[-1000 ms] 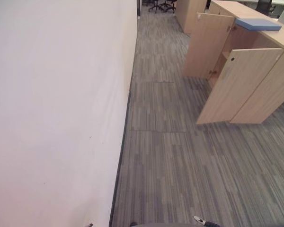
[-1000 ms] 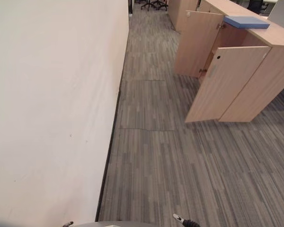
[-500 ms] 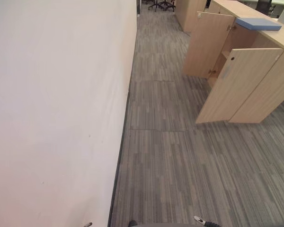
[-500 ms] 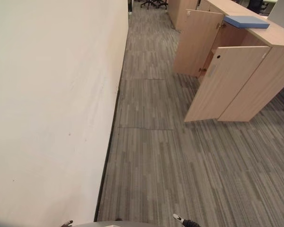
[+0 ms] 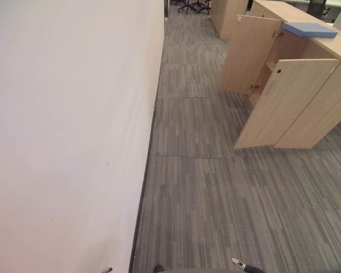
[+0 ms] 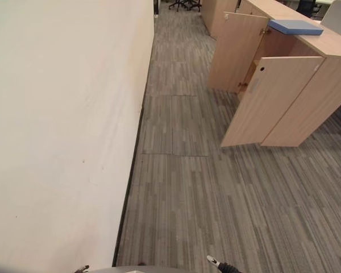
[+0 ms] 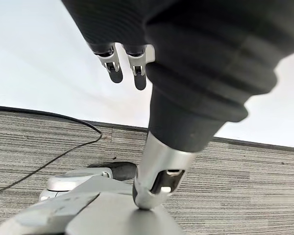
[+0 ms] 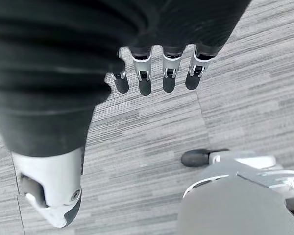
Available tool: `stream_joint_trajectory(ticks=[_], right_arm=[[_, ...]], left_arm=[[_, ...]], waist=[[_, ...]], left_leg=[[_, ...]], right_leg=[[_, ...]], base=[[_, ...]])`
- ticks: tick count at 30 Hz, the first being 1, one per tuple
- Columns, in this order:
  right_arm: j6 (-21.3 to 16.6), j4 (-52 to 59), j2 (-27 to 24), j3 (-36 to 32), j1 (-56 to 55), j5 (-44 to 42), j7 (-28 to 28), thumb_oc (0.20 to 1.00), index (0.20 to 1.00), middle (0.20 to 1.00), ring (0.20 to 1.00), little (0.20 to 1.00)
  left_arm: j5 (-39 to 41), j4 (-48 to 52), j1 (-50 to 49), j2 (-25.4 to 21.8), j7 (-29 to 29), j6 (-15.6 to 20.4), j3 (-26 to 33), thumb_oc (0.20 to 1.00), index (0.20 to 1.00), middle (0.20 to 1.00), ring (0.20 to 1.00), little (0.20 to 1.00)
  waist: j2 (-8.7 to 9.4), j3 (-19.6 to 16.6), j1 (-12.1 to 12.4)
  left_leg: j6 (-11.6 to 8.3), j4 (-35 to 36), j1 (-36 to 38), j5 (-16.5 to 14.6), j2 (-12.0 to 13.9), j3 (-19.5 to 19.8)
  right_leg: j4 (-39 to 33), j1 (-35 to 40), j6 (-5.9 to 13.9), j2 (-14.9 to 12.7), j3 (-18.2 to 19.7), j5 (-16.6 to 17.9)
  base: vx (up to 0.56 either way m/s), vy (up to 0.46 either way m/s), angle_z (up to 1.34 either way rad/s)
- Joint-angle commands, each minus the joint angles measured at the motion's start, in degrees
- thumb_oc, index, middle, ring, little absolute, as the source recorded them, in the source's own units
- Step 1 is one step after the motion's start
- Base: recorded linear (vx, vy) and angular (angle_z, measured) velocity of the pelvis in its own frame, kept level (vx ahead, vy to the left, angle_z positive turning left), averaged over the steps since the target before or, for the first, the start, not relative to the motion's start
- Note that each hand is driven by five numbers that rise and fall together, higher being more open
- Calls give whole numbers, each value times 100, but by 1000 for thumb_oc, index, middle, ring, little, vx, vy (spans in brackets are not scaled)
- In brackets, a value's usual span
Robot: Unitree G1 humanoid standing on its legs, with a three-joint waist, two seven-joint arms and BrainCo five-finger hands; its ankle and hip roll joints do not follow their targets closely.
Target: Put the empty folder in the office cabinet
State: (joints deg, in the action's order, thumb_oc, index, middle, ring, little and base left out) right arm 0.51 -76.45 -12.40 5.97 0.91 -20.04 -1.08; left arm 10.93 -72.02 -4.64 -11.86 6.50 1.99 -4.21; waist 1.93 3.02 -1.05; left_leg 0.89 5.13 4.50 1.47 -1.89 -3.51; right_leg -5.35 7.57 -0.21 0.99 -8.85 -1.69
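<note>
Nothing moved; folder (image 5: 310, 29) beyond robot hand (image 8: 157, 73).

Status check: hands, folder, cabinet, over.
Left hand and right hand open, holding nothing. Blue folder lying on top of the cabinet. Cabinet doors open, carpet between looks unobstructed.

A grey striped carpet floor (image 5: 204, 193) runs as a corridor along a plain white wall (image 5: 62, 131), which stands to the left of it with a dark skirting strip (image 5: 146, 182) at its foot. At the far end of the carpet, beyond the wall's corner, stand dark office chairs (image 5: 194, 5) on wheeled bases.
</note>
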Motion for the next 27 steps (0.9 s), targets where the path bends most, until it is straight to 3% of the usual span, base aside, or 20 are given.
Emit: stream_joint_trajectory(ticks=[1,15,27], right_arm=[[-49,-144,-97,314,215,696,-164,1000,1000,1000,1000,1000],[-5,-100,-143,382,295,924,-244,1000,1000,1000,1000,1000],[56,-193,-180,324,271,673,55,1000,1000,1000,1000,1000]], left_arm=[[97,-459,240,56,-45,34,35,1000,1000,1000,1000,1000],[-328,-657,316,0,-28,-85,-73,1000,1000,1000,1000,1000],[-500,-715,338,-44,-124,-120,-148,1000,1000,1000,1000,1000]], waist=[[-29,-87,53],[-52,-87,26],[-36,-44,-1]], left_leg=[[-327,-13,153,-382,227,-221],[-322,-13,192,-411,234,-253],[-319,-13,169,-416,233,-252]], right_leg=[[35,-178,739,-300,-194,209],[35,-164,740,-311,-165,210],[35,-202,744,-319,-169,232]], base=[[0,0,0],[0,0,0],[0,0,0]])
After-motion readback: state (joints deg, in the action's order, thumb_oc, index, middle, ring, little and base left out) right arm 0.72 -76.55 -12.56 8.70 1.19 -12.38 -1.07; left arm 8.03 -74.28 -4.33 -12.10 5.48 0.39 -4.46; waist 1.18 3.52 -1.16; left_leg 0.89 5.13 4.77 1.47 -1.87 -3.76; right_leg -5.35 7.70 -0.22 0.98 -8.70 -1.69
